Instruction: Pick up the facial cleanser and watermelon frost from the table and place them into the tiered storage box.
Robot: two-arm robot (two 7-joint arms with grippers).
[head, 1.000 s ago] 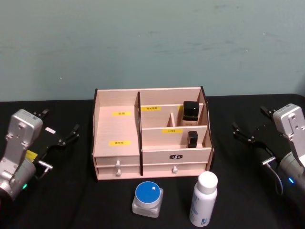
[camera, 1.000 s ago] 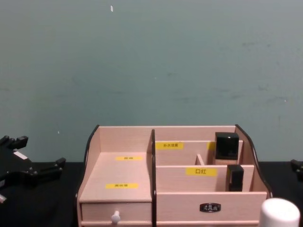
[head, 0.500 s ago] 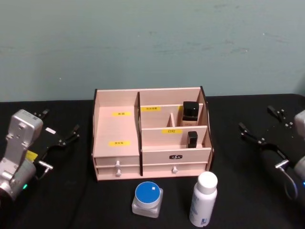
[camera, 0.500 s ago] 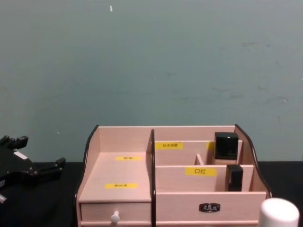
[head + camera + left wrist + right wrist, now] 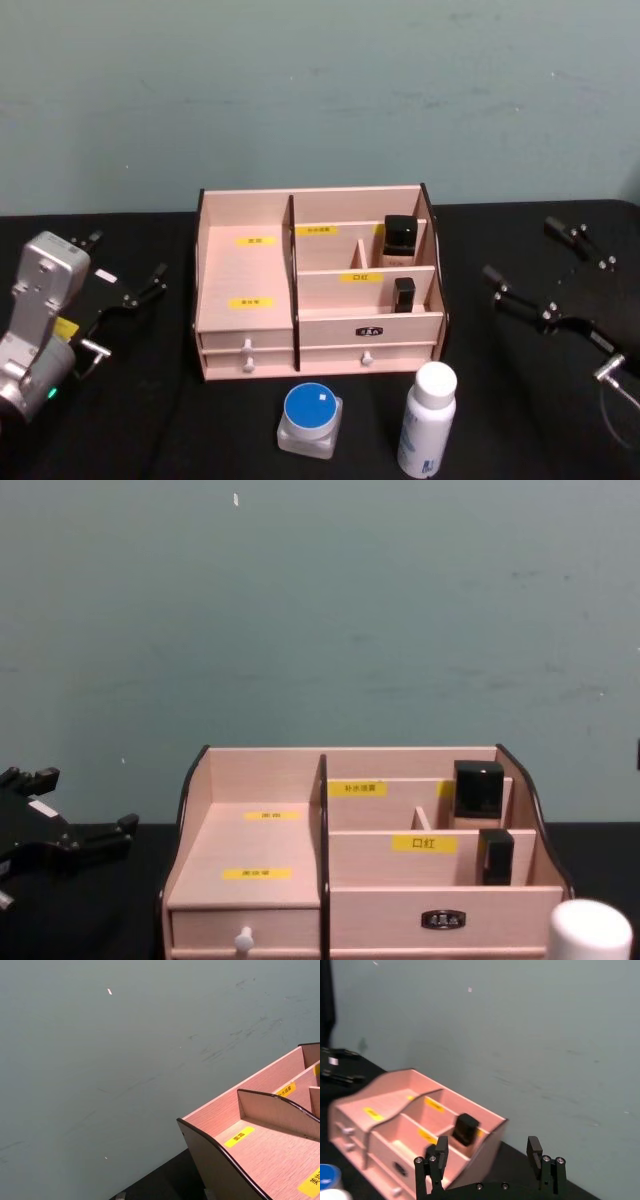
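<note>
The right claw (image 5: pixel 518 246) has turned as its wrist slid out rightward; its jaws are spread wide and empty. The left claw (image 5: pixel 128 255) is parked, also open and empty. Nearest, the white bottle (image 5: pixel 427 418) and blue-lidded jar (image 5: pixel 311 418) stand before the storage box (image 5: pixel 240 270). A sideways nudge would likely topple the tall bottle. The black table (image 5: pixel 520 400) ends at a teal wall (image 5: pixel 320 90).

A matte grey-green painted wall (image 5: pixel 320 90) closes off the back of the room, marked by faint scuffs, pale streaks and a small white fleck (image 5: pixel 236 498) high up. Below it lies a flat black surface (image 5: pixel 150 400). The light is soft and even.
</note>
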